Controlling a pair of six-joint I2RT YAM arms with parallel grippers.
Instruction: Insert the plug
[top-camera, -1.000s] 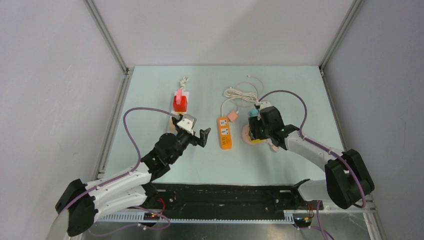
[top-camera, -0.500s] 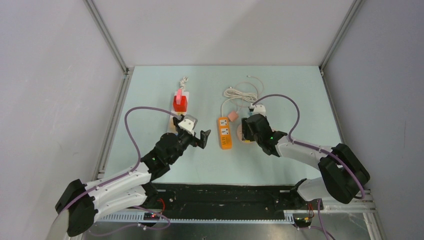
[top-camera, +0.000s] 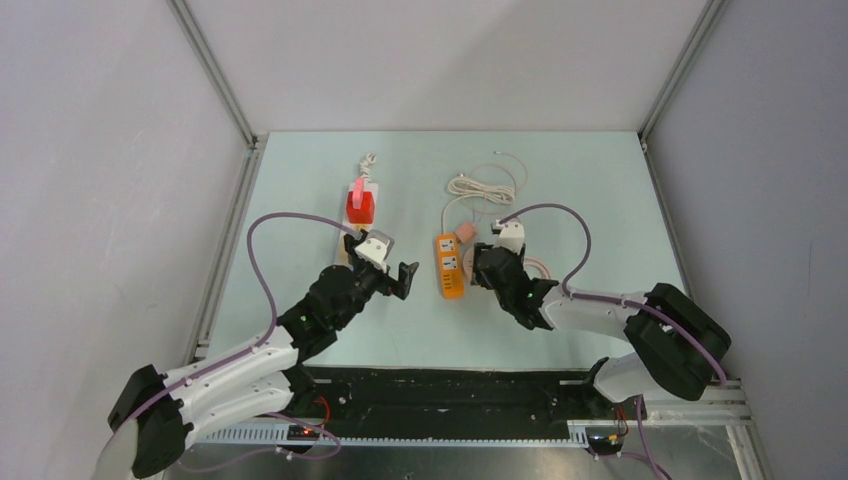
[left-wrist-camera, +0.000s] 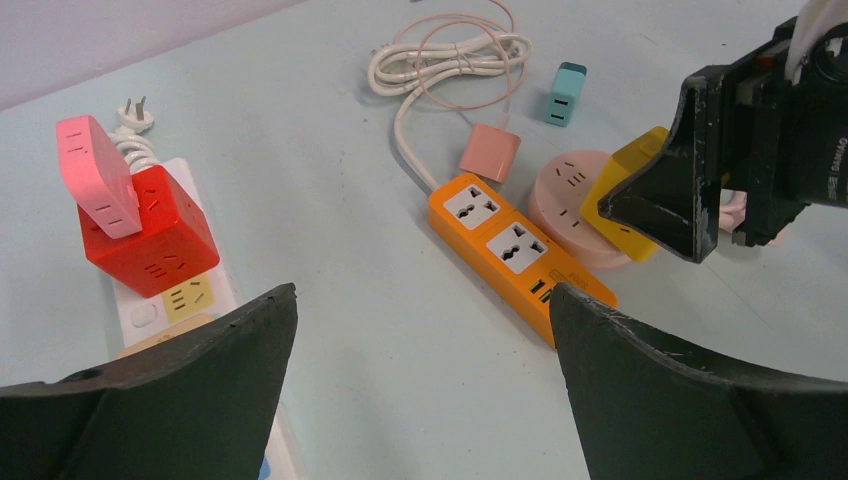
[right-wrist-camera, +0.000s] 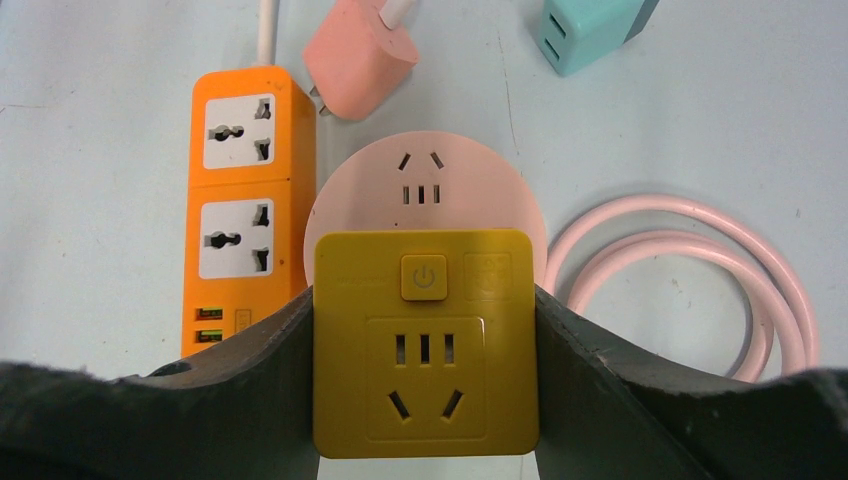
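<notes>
Clamped in the right gripper (right-wrist-camera: 425, 310): a yellow socket adapter (right-wrist-camera: 425, 385), square, with its power button and three-pin socket face turned toward the wrist camera. Black fingers (right-wrist-camera: 250, 400) pressed flat against its left and right sides. Held over the near part of a round pink socket hub (right-wrist-camera: 425, 180), hiding the hub's lower half. Whether touching the hub or just above it, impossible to tell.

Just left of the hub, an orange power strip (right-wrist-camera: 250, 190) with two universal sockets and a pair of USB ports at its near end. Beyond the hub, a pink charger (right-wrist-camera: 360, 55) lying close to the strip's far end, and a teal charger (right-wrist-camera: 590, 30) farther right. Right of the hub, a coiled pink cable (right-wrist-camera: 690, 265) on the pale green table (right-wrist-camera: 100, 150).

Left gripper (left-wrist-camera: 420, 300) — spread wide, nothing between its fingers (left-wrist-camera: 180, 400). Poised over bare table to the left of the orange strip and apart from it. Farther left, a white power strip (left-wrist-camera: 190, 310) carrying a red cube socket (left-wrist-camera: 150, 240), with a pink plug (left-wrist-camera: 95, 175) standing tilted on the cube's top. At the far side, a bundled white cable (left-wrist-camera: 450, 60) running down to the orange strip's far end.

From above — the right gripper low over the table, the left one high, one on each side of the orange strip, the right one much the closer.
</notes>
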